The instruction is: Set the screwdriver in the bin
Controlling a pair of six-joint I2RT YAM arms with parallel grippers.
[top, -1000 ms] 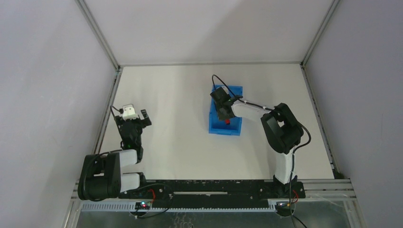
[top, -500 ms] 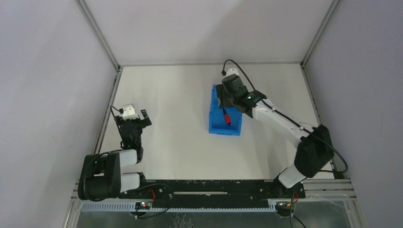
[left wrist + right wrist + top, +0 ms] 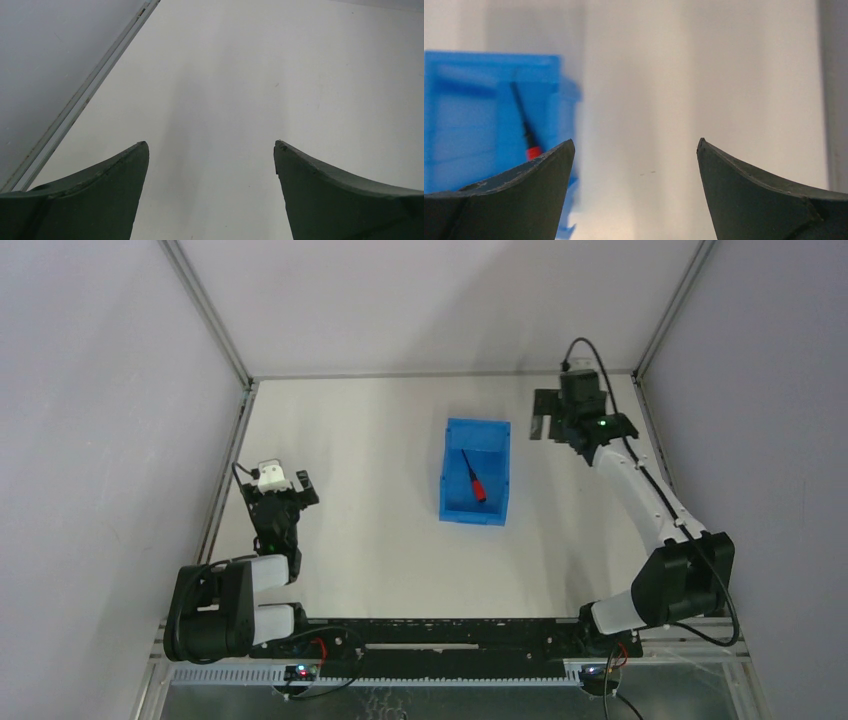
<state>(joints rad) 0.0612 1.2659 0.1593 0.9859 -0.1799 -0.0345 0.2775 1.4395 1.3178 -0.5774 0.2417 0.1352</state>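
1. The screwdriver (image 3: 472,477) lies inside the bin (image 3: 445,475), flat on its floor and slanted. Its red handle is toward the near end and its thin dark shaft points toward the far end.
2. The bin sits on the counter (image 3: 360,460), about midway across it.
3. The right end effector (image 3: 542,415) hangs off to the right of the bin's far end, clear of it and not touching. Its fingers are spread wide with nothing between them.
4. From the right wrist, the bin (image 3: 464,125) and the screwdriver (image 3: 524,125) show blurred at the left, partly behind the left finger. Only bare counter shows in the gap of the end effector (image 3: 634,142).
5. The left end effector (image 3: 275,490) is near the counter's left edge, well apart from the bin. Its fingers are also parted and empty, as the left wrist view (image 3: 211,144) confirms.
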